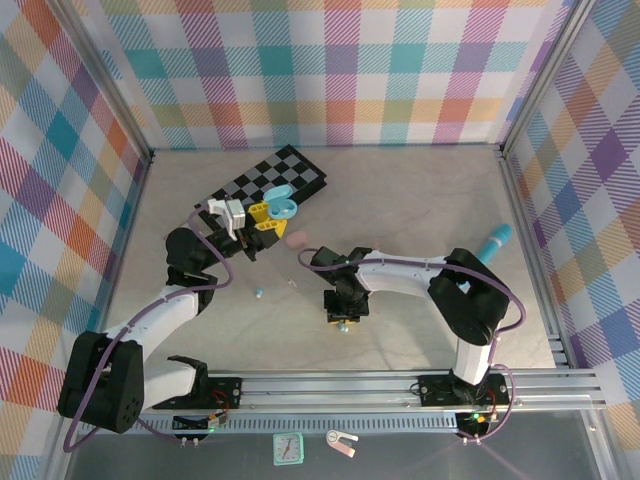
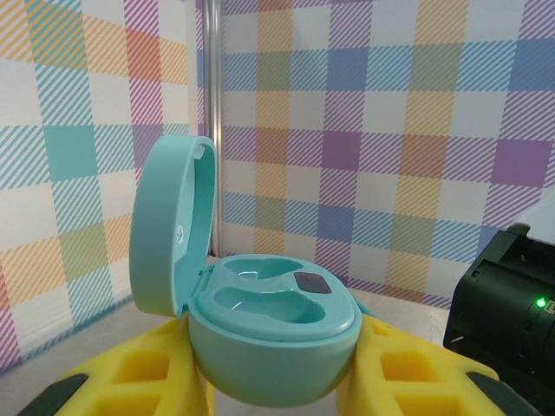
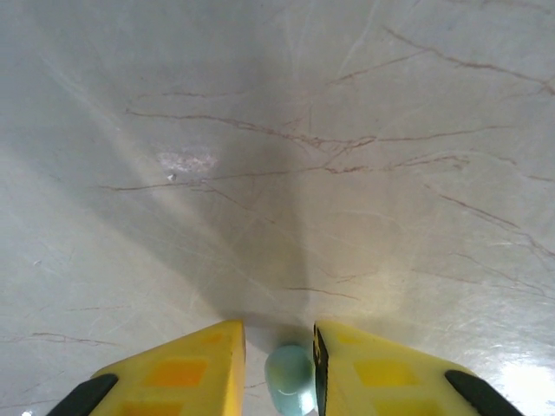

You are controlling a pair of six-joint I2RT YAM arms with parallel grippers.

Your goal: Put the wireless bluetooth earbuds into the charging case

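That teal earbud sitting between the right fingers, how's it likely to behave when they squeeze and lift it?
The teal earbud looks tiny and rounded beside the right fingers, so it is probably light and may squirt out or rotate under a pinch. Its plastic looks smooth and hard, likely slippery. Nudged on the table, it would probably skid or roll.

Checkered board at rear left of table [image 1: 420, 200]. Left gripper [image 1: 262, 215] at board's near edge, left of centre. Charging case [image 2: 273, 347] between its fingers, lid standing up on case's left side. Second case [image 1: 296, 238] on table, just right of left gripper. Loose earbud [image 1: 258, 292] on table, nearer to arm bases. Right gripper [image 1: 343, 320] near centre, pointing down at table, earbud [image 3: 290, 379] between its fingers. Cylinder [image 1: 497, 240] far right, well apart.
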